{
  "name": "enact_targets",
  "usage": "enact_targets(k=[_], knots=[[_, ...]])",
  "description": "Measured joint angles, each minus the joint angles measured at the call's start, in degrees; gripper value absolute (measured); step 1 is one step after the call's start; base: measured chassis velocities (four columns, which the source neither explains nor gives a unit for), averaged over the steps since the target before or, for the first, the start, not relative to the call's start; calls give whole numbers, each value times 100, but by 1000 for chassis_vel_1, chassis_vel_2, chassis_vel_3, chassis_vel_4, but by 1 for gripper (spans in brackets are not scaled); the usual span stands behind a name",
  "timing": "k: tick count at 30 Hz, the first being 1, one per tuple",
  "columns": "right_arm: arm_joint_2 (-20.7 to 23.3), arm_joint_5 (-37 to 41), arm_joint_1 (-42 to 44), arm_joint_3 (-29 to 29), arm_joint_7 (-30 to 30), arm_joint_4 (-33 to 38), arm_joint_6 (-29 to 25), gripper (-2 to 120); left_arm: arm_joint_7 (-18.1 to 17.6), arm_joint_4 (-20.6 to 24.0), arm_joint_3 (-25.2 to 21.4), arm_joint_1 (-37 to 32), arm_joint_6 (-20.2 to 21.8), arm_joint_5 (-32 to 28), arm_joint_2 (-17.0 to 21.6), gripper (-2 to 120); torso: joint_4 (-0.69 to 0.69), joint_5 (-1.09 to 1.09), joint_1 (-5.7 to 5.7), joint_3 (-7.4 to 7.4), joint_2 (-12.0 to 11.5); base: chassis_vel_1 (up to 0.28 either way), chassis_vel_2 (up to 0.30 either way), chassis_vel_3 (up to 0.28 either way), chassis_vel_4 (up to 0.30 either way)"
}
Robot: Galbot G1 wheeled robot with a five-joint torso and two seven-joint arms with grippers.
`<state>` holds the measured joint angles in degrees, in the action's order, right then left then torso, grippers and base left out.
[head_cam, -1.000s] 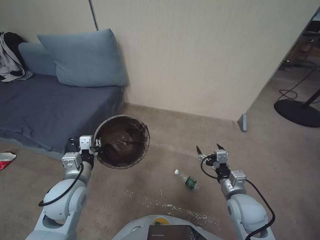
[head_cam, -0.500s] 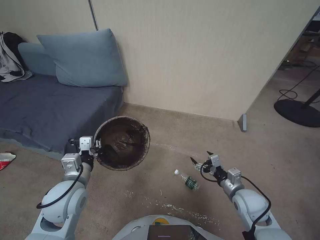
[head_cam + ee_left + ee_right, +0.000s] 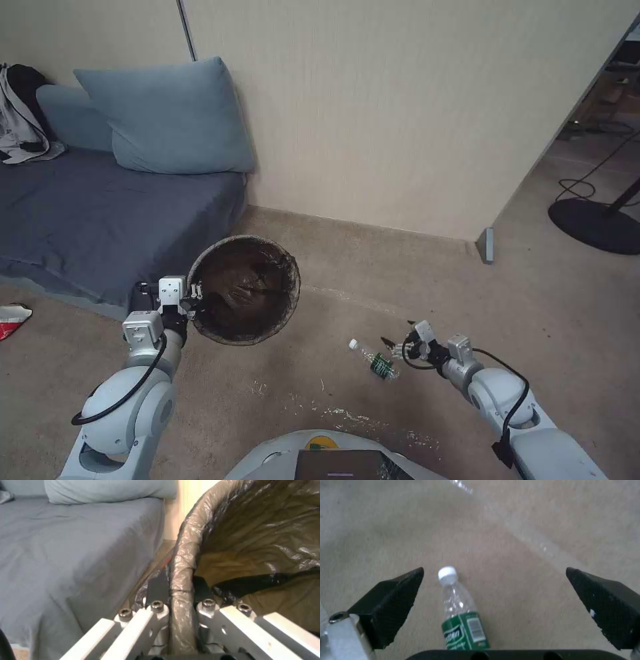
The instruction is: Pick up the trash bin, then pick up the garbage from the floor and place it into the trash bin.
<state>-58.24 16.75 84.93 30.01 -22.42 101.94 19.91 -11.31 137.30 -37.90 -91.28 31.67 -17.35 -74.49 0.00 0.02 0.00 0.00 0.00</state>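
Lowering right hand [image 3: 399, 340], fingers spread, toward bottle [image 3: 373, 360] lying on floor just beside it, pickup looking imminent; left hand [image 3: 176, 590] keeping trash bin [image 3: 244, 288] rim pinched, held beside bed [image 3: 80, 213].

Soft, even indoor light with faint shadows; the carpet [image 3: 506, 530] in the right wrist view is blurred.

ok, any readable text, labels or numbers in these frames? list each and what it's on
Nothing can be read for certain.
Bottle: the green label carries white lettering and a barcode, both too blurred to read.
Robot base: a yellow-and-green sticker, too small to make out.
Trash bin, held at its rim by the left gripper: no print visible.
Right gripper, open around the bottle: no markings.
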Motion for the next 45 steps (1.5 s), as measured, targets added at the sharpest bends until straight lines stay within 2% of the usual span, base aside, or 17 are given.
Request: enact_targets(k=[12, 21, 30, 45], knots=[[36, 35, -413, -788, 152, -602, 330, 100, -10, 90, 17, -105, 7, 108, -79, 3, 1, -2, 0, 0, 0, 0, 0, 0, 0], [-265, -196, -900, -1293, 332, -1505, 262, 100, -8, 156, 23, -123, 13, 167, -157, 3, 1, -2, 0, 0, 0, 0, 0, 0, 0], [-561, -149, -1137, -1486, 487, -1884, 266, 100, -4, 225, 27, -154, 72, 130, -104, 3, 1, -2, 0, 0, 0, 0, 0, 0, 0], [-743, -242, -1091, -1490, 552, -2098, 181, 100, 7, 278, 51, -208, 67, 143, -147, 3, 0, -2, 0, 0, 0, 0, 0, 0, 0]])
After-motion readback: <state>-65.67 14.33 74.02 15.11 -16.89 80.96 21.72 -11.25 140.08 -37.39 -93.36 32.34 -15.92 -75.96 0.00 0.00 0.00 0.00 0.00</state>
